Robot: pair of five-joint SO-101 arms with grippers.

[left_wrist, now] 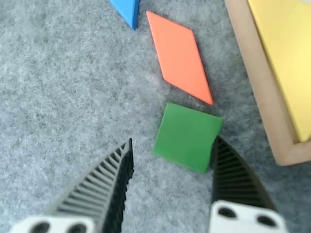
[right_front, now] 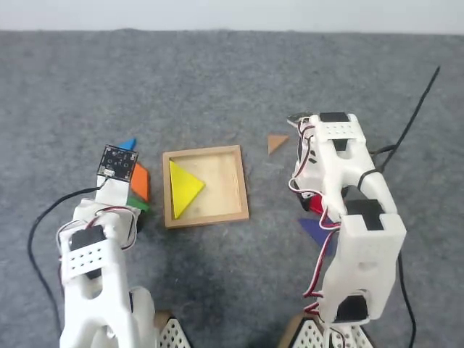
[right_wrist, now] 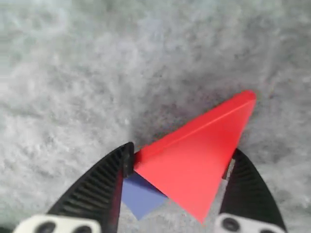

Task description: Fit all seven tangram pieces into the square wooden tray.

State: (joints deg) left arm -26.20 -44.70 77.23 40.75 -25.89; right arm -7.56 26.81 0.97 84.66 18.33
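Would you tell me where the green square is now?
The green square lies left of the wooden tray, beside the orange parallelogram, by the open left gripper.

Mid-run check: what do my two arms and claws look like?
The left arm and right arm are white plastic shells with black motor blocks and looped red, black and white wires. The left claw and right claw have black ribbed fingers on white mounts.

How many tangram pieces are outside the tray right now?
6. Blue triangle, orange parallelogram and green square left of the tray; brown triangle right of it; red triangle between the right gripper's jaws, purple piece partly under it. Arms may hide others.
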